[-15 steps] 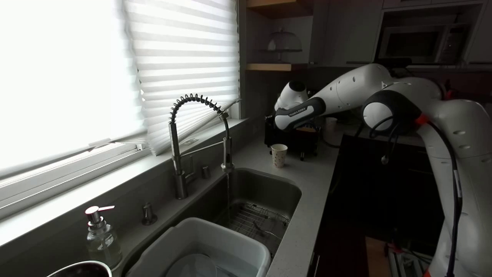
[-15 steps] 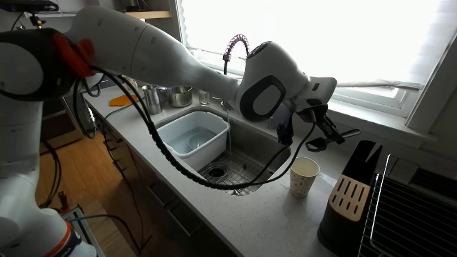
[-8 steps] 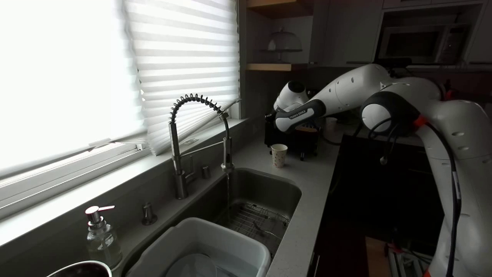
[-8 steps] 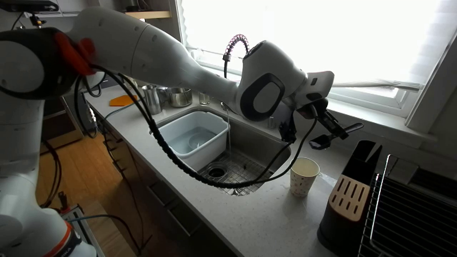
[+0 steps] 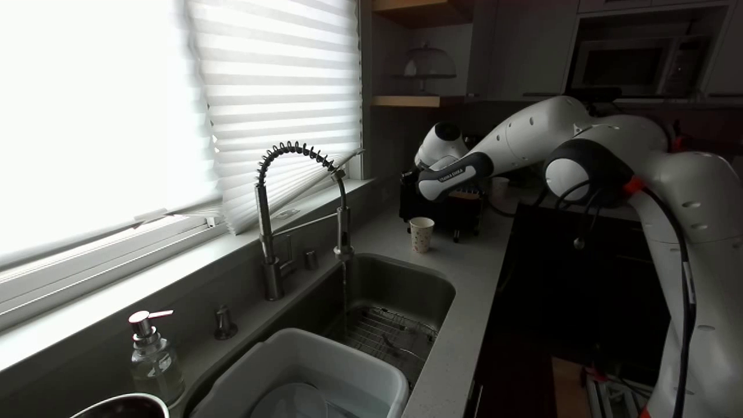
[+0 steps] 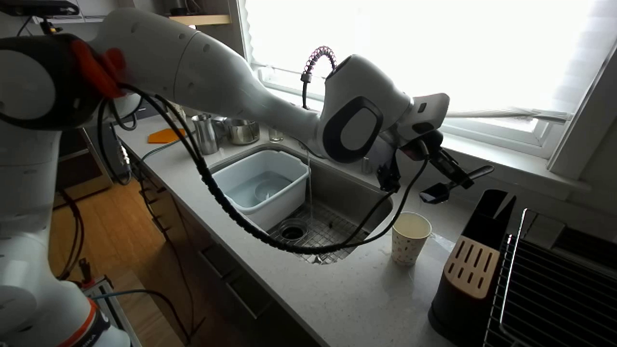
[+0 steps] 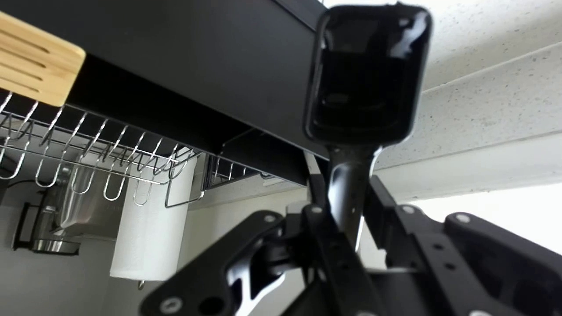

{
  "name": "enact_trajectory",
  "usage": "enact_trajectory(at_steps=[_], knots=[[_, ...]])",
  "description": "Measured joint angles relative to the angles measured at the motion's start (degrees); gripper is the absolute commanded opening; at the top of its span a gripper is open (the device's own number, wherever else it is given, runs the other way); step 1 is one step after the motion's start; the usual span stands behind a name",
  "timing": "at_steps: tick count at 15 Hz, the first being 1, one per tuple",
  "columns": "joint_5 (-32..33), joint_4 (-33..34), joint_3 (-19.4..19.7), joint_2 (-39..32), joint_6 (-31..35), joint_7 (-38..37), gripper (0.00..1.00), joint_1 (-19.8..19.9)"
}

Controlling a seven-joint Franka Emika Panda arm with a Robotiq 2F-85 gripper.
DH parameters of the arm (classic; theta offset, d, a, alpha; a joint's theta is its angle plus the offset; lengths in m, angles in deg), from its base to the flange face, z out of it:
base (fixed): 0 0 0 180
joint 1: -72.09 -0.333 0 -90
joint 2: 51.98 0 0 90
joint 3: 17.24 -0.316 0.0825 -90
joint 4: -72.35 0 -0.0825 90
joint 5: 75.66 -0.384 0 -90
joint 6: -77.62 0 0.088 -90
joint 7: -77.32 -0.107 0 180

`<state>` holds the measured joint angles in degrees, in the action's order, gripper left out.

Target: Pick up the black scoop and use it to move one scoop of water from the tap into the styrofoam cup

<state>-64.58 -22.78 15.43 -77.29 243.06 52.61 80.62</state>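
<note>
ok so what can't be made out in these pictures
Black scoop: handle's end hidden by the gripper, wrist view.
What its bowl holds: too dark and glossy to tell, wrist view.
Tap: much of it hidden by the arm, in an exterior view.
Round container: cut off by the bottom edge, in an exterior view.

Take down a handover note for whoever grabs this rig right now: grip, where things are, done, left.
Gripper: shut on the black scoop.
Scoop: held in the air, apart from the cup.
Cup: upright on the counter beside the sink.
Tap: running, a thin stream of water falling into the sink.
Done: scoop picked up.
Left: one scoop of water from tap to cup, unless that has already happened; I can't tell whether scoop or cup holds water, so check both first.
</note>
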Motion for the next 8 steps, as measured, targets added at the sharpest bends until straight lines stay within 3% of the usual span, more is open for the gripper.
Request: enact_trajectory(at_steps=[8], knots=[[2.27,-2.54,6.21,-0.13,2.99,-4.35,0.06,-5.33]])
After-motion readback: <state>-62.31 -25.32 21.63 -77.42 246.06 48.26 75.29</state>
